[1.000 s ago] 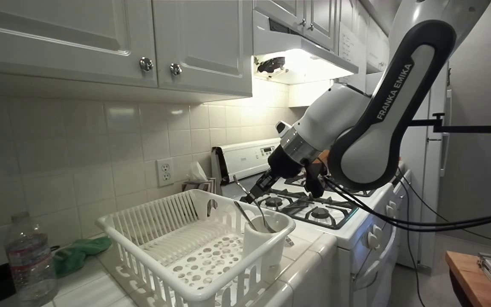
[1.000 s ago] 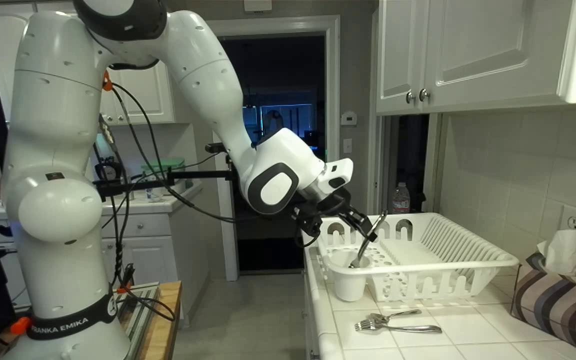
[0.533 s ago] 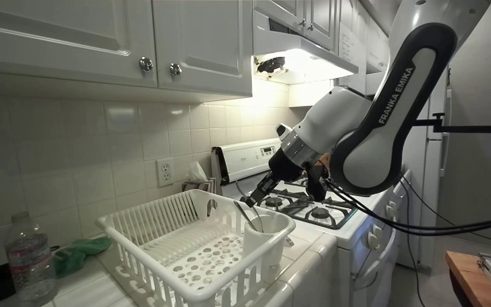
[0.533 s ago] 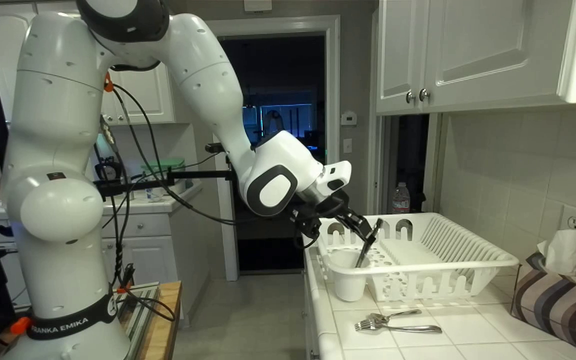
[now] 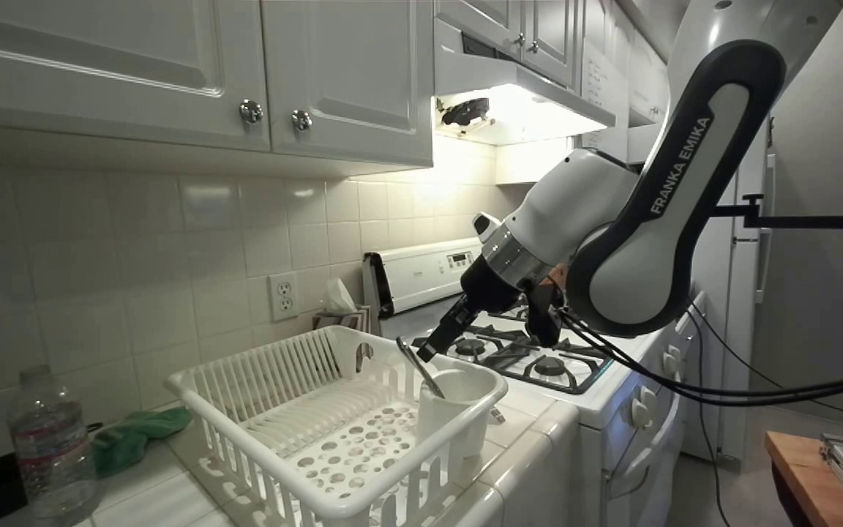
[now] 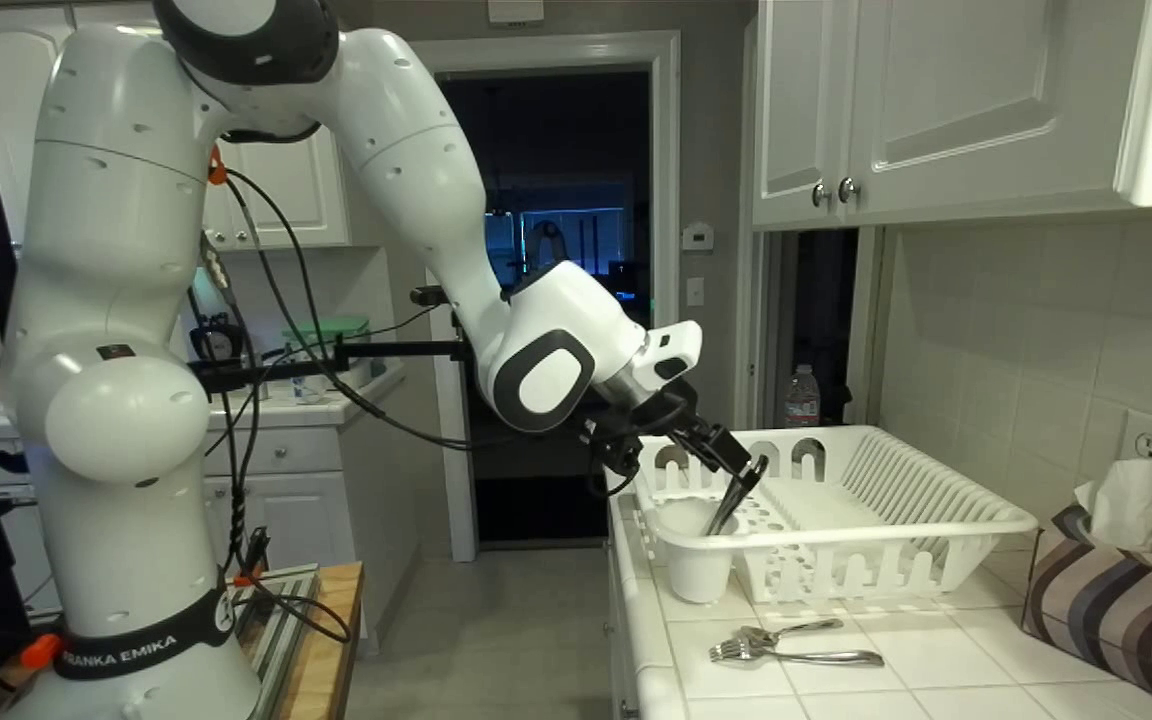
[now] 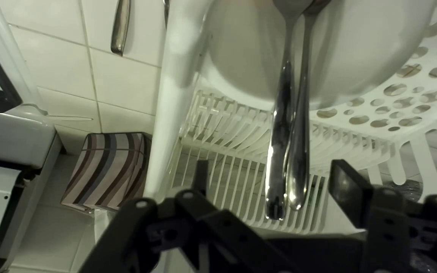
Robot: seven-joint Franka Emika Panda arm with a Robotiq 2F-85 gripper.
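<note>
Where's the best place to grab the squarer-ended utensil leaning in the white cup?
Probably by its upper handle, approached from above the free end, with the fingers closing from either side. The utensil leans out of the white cup, leaving that part exposed; the neighbouring handle lies so close that both might be caught.

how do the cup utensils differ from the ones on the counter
The cup utensils lean handles-up in the white cup; the counter utensils lie flat on the tiles. In the wrist view, the cup utensils show inside the opening of the end effector; the counter utensils show well outside it. Both sets are shiny metal.
</note>
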